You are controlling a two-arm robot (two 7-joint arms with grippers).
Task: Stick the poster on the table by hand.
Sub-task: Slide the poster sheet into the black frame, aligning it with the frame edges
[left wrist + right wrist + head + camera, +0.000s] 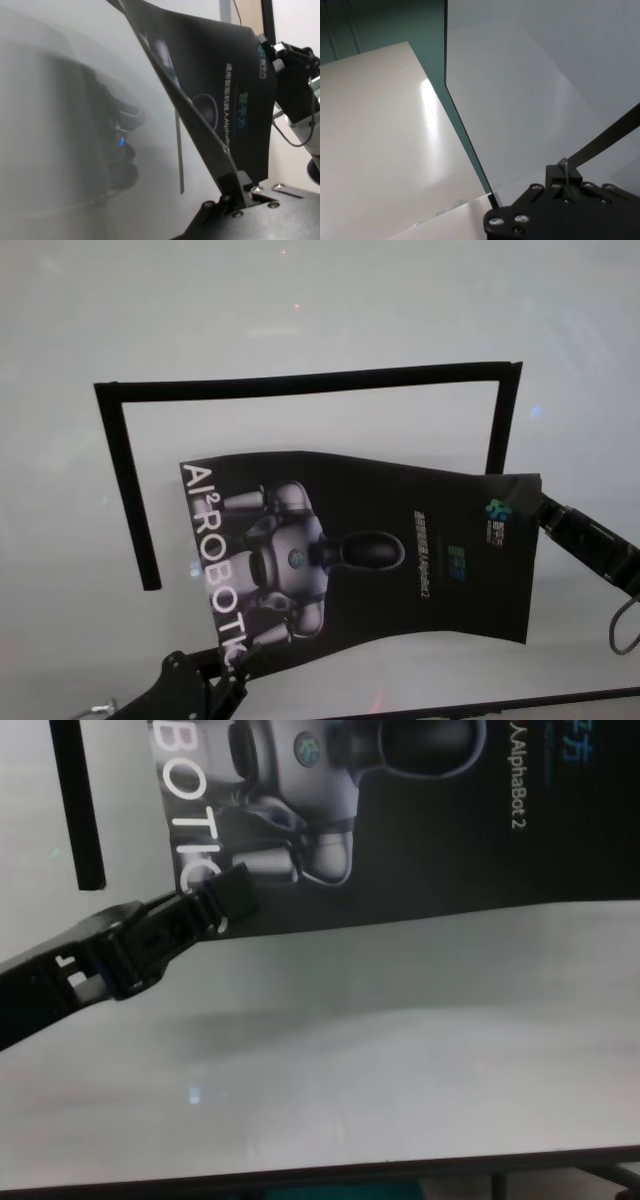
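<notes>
The poster [400, 550] is a black sheet with a silver robot and white letters, bowed and held slanted above the white table [300, 320]. My left gripper [232, 658] is shut on its near left corner, by the letters, which the chest view shows too [228, 892]. My right gripper [540, 505] is shut on the far right corner. In the left wrist view the poster [220, 90] rises off the table, with the right gripper [272, 50] at its far end. The right wrist view shows the poster only edge-on [610, 132].
Black strips mark a three-sided frame on the table: a far strip [300, 383], a left strip [130, 490] and a short right strip [503, 420]. The table's dark front edge [330, 1178] runs close below. Beyond the table's side edge [465, 140] lies pale floor [380, 150].
</notes>
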